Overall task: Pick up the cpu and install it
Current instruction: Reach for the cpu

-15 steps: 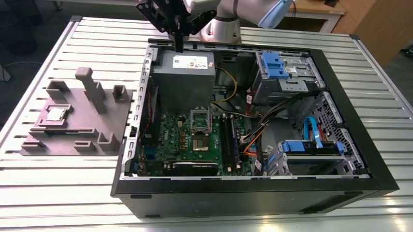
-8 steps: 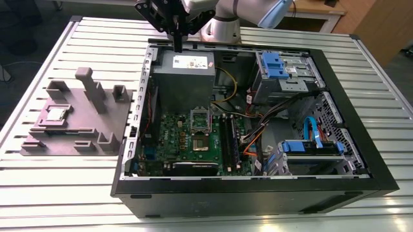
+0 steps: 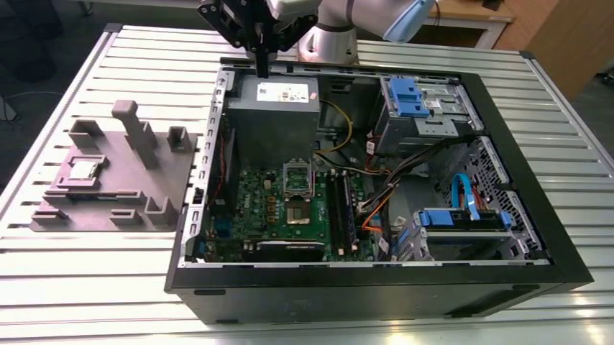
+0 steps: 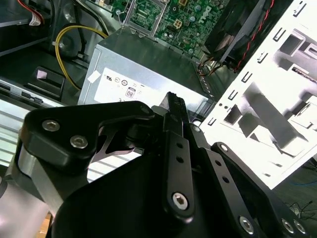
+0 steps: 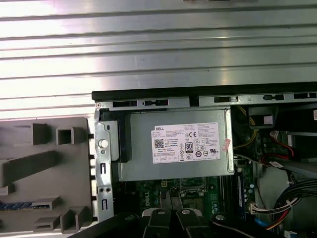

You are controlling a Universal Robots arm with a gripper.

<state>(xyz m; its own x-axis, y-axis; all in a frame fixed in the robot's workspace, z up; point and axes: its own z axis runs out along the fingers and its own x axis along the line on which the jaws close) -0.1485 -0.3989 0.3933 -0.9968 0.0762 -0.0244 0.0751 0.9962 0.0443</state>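
Jaws together, empty, held over grey metal box (image 3: 273,108); small silver-grey square cpu (image 3: 85,169) untouched; best gripped squarely by edges.

The arm (image 3: 338,20) bends low, its wrist turned downward. Its gripper (image 3: 261,70) hangs vertical (tips lowest), fingers (image 4: 176,116) pressed together.

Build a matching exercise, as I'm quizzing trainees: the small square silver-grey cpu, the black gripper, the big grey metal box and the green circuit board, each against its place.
Things: 1 small square silver-grey cpu; 2 black gripper; 3 big grey metal box; 4 green circuit board.
Places, exterior view: a inside the black case, near half; b above the case's far edge; c on the grey fixture outside the case; d inside the case, far half.
Pairs: 1-c, 2-b, 3-d, 4-a.
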